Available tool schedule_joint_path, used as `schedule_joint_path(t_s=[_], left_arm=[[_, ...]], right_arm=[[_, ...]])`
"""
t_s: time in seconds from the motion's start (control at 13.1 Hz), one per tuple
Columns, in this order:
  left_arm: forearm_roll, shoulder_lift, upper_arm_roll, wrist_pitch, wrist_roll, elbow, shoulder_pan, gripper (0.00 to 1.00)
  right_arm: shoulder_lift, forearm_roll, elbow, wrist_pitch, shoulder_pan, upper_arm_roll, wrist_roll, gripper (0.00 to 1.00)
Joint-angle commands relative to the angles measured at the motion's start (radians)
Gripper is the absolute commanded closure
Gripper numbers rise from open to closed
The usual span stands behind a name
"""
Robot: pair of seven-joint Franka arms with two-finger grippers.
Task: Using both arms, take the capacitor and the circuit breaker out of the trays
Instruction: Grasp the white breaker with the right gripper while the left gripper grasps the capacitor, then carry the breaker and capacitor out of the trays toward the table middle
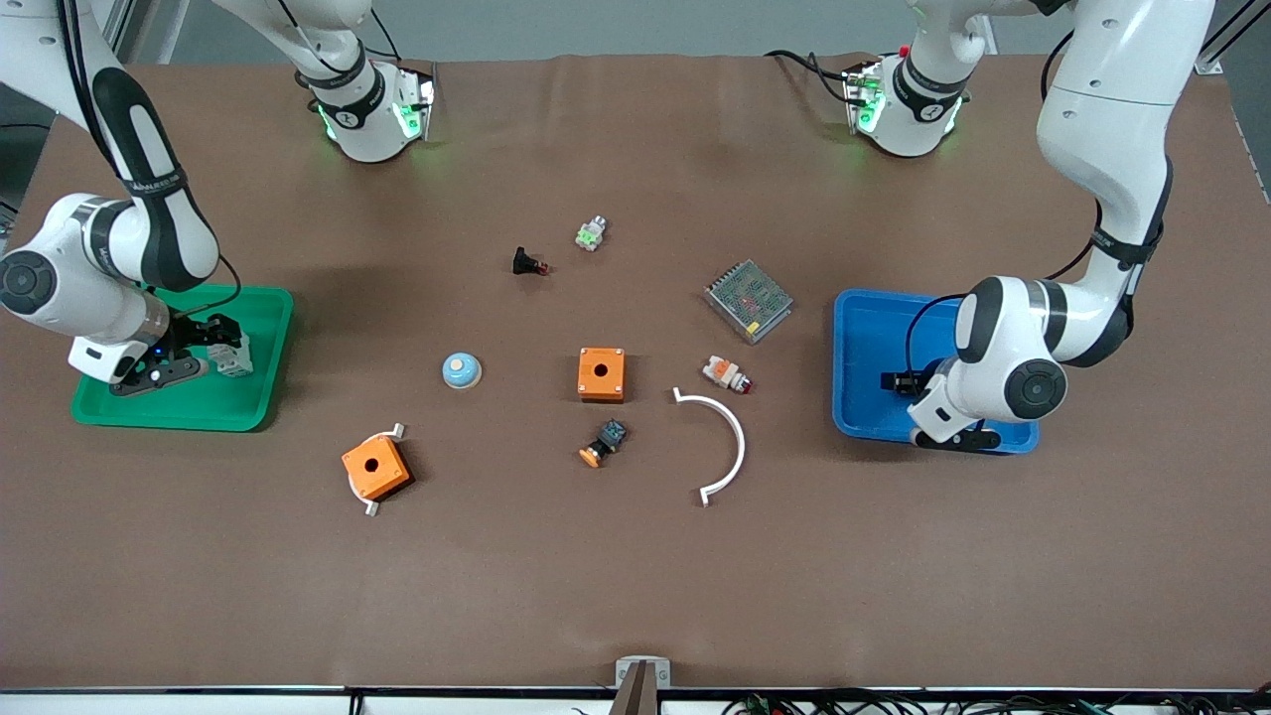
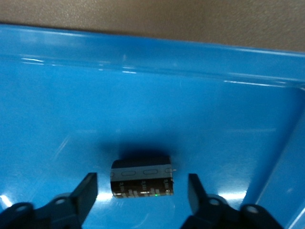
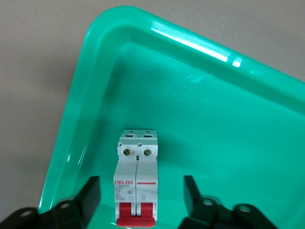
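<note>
The capacitor (image 2: 142, 179), a stubby dark cylinder with a grey band, lies on its side in the blue tray (image 2: 143, 95) at the left arm's end of the table (image 1: 874, 338). My left gripper (image 2: 142, 191) is open, with one finger on each side of the capacitor and a gap on both sides. In the front view the left arm (image 1: 958, 439) hides the capacitor. The breaker (image 3: 137, 181), white with red levers, lies in the green tray (image 3: 214, 133) between the open fingers of my right gripper (image 3: 142, 191), untouched. It also shows in the front view (image 1: 233, 359) beside the right gripper (image 1: 169, 373).
Between the trays lie two orange boxes (image 1: 601, 373) (image 1: 375, 467), a blue dome (image 1: 462, 370), a white curved strip (image 1: 730, 437), a metal mesh box (image 1: 749, 300), a white-and-orange part (image 1: 726, 373), a black button part (image 1: 604, 443), a small black part (image 1: 528, 263) and a white-green part (image 1: 592, 234).
</note>
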Motion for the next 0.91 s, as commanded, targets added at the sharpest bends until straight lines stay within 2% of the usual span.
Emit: schedule_joint_path(t_s=[0.0,0.15,0.23,0.3,0.46,0.61,0.69,0.84], left_arm=[[0.033,-0.009,0.0,0.012,-0.016,-0.013,0.002,0.44],[0.033,-0.009,-0.002,0.01,-0.02,-0.005,0.0,0.67],[0.032,-0.009,-0.002,0.01,-0.021,-0.001,-0.003,0.79],[0.03,-0.011,-0.003,0.007,-0.035,0.014,-0.002,0.88],[0.026,-0.015,-0.007,-0.002,-0.058,0.056,-0.005,0.98],[0.012,0.003,-0.008,0.0,-0.125,0.122,-0.023,1.0],[-0.006,0.026,-0.008,0.0,-0.175,0.175,-0.058,1.0],[-0.052,0.073,-0.007,0.0,-0.277,0.296,-0.132,1.0]], right_arm=[[0.023,-0.018,0.001,0.006,-0.016,0.011,-0.011,0.41],[0.024,-0.018,0.002,0.004,-0.012,0.011,-0.011,0.79],[0.024,-0.018,0.011,-0.003,-0.008,0.012,-0.008,0.91],[0.021,-0.018,0.025,-0.021,-0.007,0.014,0.0,0.96],[0.006,-0.018,0.108,-0.144,0.005,0.017,-0.006,0.97],[0.009,-0.006,0.284,-0.384,0.062,0.017,0.008,0.97],[0.009,-0.001,0.35,-0.461,0.094,0.017,0.044,0.97],[0.009,0.028,0.398,-0.512,0.154,0.023,0.161,0.96]])
